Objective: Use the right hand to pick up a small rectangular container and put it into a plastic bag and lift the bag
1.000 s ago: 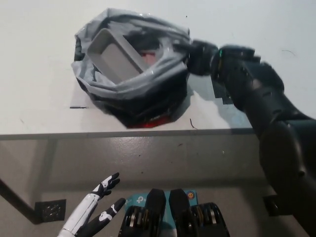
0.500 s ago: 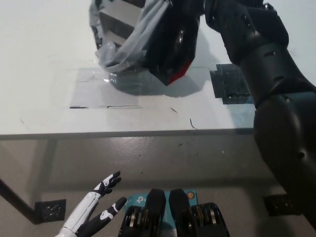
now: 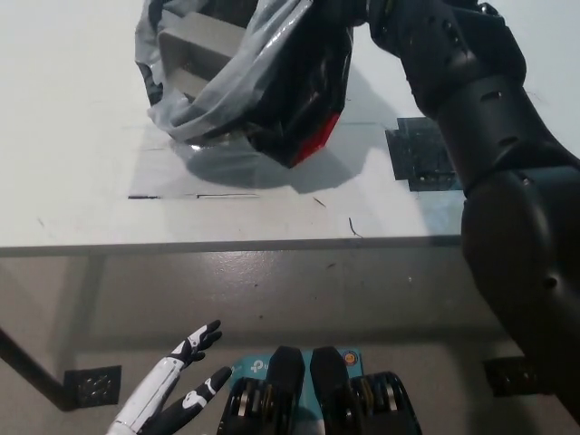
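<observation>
A grey and black plastic bag (image 3: pixel 272 91) hangs above the white table (image 3: pixel 72 181), with its shadow on the surface below it. Inside its open mouth sits the small grey rectangular container (image 3: pixel 195 45), tilted. Something red (image 3: pixel 319 145) shows through the bag's lower side. My black right arm (image 3: pixel 471 109) reaches up from the bottom right to the bag's top. My right hand (image 3: pixel 361 11) is at the picture's top edge, mostly cut off, shut on the bag's rim. My white left hand (image 3: pixel 172 390) rests at the lower left below the table edge, fingers apart and empty.
The table's front edge (image 3: pixel 227 245) runs across the middle of the picture, with grey floor below it. A dark square patch (image 3: pixel 419 159) lies on the table beside my right arm. A small dark plate (image 3: pixel 92 386) sits on the floor at lower left.
The bag has been lifted off the table with the container in it, then swung a little to the left. My right arm has risen towards the top edge. The left hand is unmoved.
</observation>
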`<act>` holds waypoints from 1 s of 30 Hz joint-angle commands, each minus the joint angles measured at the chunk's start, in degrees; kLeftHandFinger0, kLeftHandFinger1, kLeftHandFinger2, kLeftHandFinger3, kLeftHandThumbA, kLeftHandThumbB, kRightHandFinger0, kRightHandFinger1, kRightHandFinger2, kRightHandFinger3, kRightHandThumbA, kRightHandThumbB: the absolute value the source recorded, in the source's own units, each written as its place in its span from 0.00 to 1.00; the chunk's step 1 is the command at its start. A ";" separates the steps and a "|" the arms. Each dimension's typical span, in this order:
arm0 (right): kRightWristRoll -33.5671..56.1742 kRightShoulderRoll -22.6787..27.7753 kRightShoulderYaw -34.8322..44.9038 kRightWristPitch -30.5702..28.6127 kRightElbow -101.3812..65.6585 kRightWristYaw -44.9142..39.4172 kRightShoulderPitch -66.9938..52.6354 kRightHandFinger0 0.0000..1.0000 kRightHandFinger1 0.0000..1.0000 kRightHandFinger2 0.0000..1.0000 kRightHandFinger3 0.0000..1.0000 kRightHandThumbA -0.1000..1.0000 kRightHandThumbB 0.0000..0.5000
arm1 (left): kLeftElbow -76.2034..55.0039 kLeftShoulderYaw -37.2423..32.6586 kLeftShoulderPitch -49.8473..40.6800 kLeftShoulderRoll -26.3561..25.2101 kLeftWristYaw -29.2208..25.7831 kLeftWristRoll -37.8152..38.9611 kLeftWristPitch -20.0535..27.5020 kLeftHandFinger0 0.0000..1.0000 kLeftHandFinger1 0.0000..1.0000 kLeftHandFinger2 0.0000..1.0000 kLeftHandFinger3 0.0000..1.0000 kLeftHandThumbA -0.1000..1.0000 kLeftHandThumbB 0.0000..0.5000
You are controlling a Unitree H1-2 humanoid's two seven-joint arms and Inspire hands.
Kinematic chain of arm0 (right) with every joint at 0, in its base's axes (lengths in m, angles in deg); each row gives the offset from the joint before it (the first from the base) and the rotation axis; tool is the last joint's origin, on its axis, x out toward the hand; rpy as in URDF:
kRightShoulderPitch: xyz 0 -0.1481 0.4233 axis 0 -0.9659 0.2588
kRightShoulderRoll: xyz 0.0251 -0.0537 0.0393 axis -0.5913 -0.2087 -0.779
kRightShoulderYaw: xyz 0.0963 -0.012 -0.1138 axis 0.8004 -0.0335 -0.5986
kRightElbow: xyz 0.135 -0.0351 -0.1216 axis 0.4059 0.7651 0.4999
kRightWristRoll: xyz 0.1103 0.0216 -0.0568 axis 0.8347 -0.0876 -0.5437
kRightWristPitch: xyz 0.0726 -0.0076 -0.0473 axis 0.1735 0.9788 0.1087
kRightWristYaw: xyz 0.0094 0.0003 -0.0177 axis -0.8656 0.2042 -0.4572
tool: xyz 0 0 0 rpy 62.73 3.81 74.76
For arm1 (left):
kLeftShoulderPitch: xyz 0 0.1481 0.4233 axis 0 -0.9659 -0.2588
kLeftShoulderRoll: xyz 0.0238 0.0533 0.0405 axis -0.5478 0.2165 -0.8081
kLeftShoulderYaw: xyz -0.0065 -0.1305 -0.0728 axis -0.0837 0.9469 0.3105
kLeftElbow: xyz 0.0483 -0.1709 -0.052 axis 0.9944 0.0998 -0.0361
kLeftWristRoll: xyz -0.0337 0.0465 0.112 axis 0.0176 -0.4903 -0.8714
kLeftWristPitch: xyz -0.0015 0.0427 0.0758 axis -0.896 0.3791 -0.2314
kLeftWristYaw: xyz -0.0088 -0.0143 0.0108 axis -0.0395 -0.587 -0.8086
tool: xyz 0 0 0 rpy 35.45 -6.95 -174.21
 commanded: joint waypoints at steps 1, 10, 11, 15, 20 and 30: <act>7.31 1.30 2.48 -0.02 -2.66 0.28 9.25 0.00 0.09 0.67 0.78 0.00 0.23 | -0.56 -0.62 0.14 -1.58 0.93 -1.06 1.39 1.00 1.00 1.00 1.00 0.88 0.27; 20.86 1.68 -1.14 -0.02 -16.45 4.27 10.85 0.00 0.20 0.71 0.94 0.00 0.18 | -0.63 -1.34 -0.27 -1.02 1.23 -1.11 1.09 1.00 1.00 0.99 1.00 0.89 0.33; 25.51 2.09 -2.98 -0.02 -20.59 7.37 11.13 0.00 0.22 0.73 0.91 0.00 0.21 | -0.67 -1.46 -0.07 -1.02 1.38 -1.17 0.93 1.00 1.00 0.99 1.00 0.89 0.33; 33.72 3.03 -7.05 -0.02 -26.97 12.92 10.86 0.00 0.28 0.77 0.89 0.00 0.24 | -0.76 -1.52 0.30 -1.13 1.57 -1.29 0.76 1.00 1.00 0.99 1.00 0.89 0.32; 39.31 4.07 -10.37 -0.02 -31.23 15.63 9.69 0.00 0.26 0.75 1.00 0.00 0.20 | -1.15 -1.64 0.25 -1.27 1.88 -1.40 0.35 1.00 1.00 0.99 1.00 0.88 0.33; 39.62 2.04 -10.61 -0.02 -27.74 16.91 2.45 0.00 0.31 0.74 1.00 0.00 0.13 | -2.37 -1.92 -0.02 -1.56 2.39 -1.41 -0.34 1.00 0.99 0.98 1.00 0.87 0.33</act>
